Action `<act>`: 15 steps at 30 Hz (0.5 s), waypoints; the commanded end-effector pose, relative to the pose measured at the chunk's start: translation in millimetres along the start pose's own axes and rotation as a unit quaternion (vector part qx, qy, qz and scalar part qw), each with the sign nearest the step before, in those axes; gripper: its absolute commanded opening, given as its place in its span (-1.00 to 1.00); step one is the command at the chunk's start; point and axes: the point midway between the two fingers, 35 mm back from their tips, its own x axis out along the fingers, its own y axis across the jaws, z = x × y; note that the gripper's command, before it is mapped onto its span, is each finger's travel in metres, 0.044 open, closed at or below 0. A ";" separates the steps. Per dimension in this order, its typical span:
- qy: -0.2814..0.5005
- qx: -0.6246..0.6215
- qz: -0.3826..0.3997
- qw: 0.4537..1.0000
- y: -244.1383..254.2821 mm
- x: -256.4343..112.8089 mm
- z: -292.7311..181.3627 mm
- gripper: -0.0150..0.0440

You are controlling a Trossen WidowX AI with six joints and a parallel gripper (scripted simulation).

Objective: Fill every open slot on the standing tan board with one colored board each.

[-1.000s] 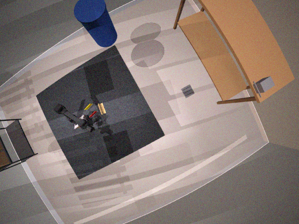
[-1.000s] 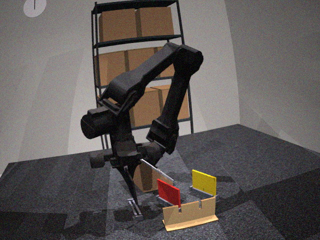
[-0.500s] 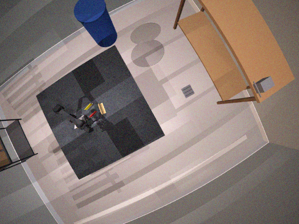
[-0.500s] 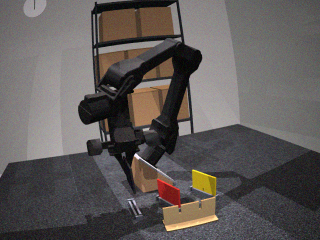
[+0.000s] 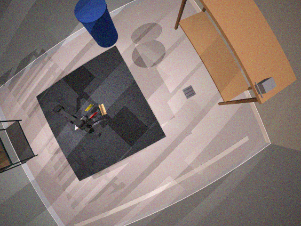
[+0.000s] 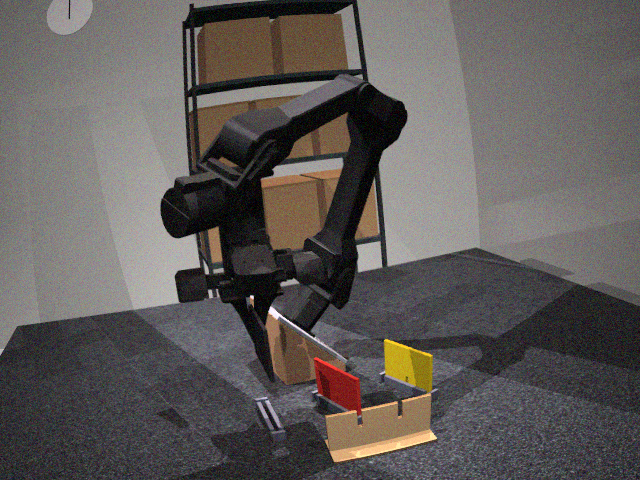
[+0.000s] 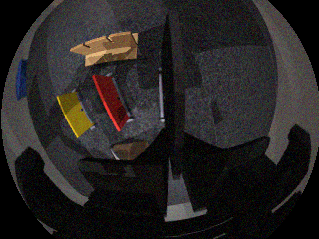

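Arm (image 5: pixel 65 113) (image 6: pixel 354 191) bent high behind the tan board (image 5: pixel 103 109) (image 6: pixel 379 426) (image 7: pixel 111 48) in the exterior view; a wide swing towards it could clip the red board (image 5: pixel 93 115) (image 6: pixel 337 384) (image 7: pixel 111 102), upright just behind the tan board, towards its left end.

Gripper (image 5: pixel 89 128) (image 6: pixel 260 308) (image 7: pixel 169 131) nearly closed, apparently on a thin dark board (image 6: pixel 262 348) (image 7: pixel 172 90), raised well to the left of the tan board. Hard to make out against black fingers; notch not visible, so impossible to confirm as facing down. Likely trouble: a slight twist or lean in a narrow pinch, then a notch arriving askew and jamming on the tan board's top edge. Pressing on regardless could tip or shove the tan board.

Yellow board (image 5: pixel 89 107) (image 6: pixel 407 364) (image 7: pixel 74 114) upright behind the tan board, towards its right end; less exposed on this approach.

Bare holder (image 6: pixel 278 436) (image 7: pixel 161 95) to the left of the tan board; could snag on a low pass.

Smallest, and fussiest: slots (image 6: pixel 360 419) (image 6: pixel 400 408) in the tan board's top edge, both open. Easy to miss sideways through poor alignment, or to leave half-seated by letting go too soon.
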 end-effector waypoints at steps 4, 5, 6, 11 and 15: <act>-0.001 0.000 -0.005 1.000 4.8 -2.9 11.4 -0.49; -0.001 0.000 -0.005 1.000 5.6 -3.0 12.8 -0.49; 0.000 0.000 -0.006 1.000 6.4 -3.1 14.1 -0.49; 0.001 0.000 -0.007 1.000 10.9 -3.4 21.1 -0.49; 0.002 0.000 -0.008 1.000 14.9 -3.6 27.2 -0.49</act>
